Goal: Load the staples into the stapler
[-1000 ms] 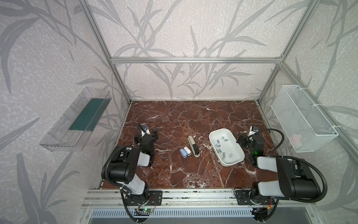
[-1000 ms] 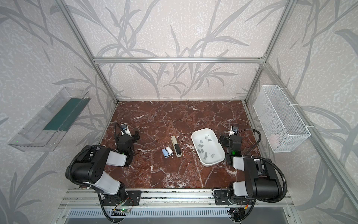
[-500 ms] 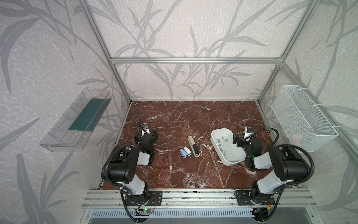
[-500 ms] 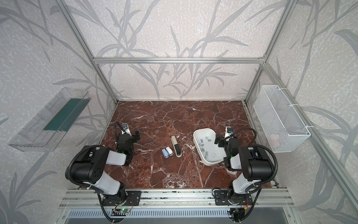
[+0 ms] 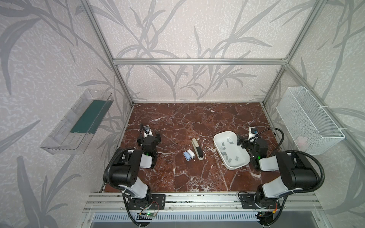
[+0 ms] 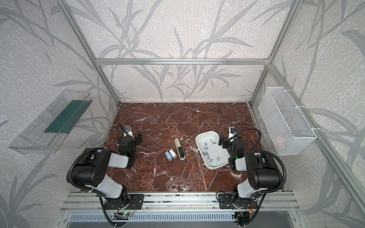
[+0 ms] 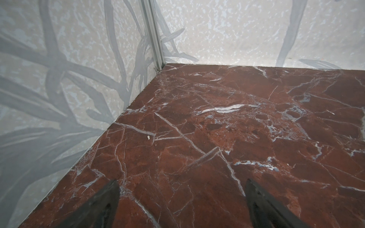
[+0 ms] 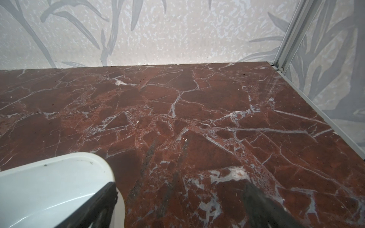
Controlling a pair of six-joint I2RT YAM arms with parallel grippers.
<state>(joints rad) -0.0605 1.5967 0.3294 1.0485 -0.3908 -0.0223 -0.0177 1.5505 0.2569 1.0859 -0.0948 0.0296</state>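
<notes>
no legible text, labels or numbers

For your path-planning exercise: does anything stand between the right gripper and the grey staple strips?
Only the white plastic tray's wall: the flat grey metal staple strips lie inside, the right gripper at its rim. Nothing covers them.

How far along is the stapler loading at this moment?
Done: nothing yet. The staples lie in the white tray; the beige-and-black stapler lies apart on the table. In hand: nothing; left gripper and right gripper are open, empty. Left: picking, opening, loading.
</notes>
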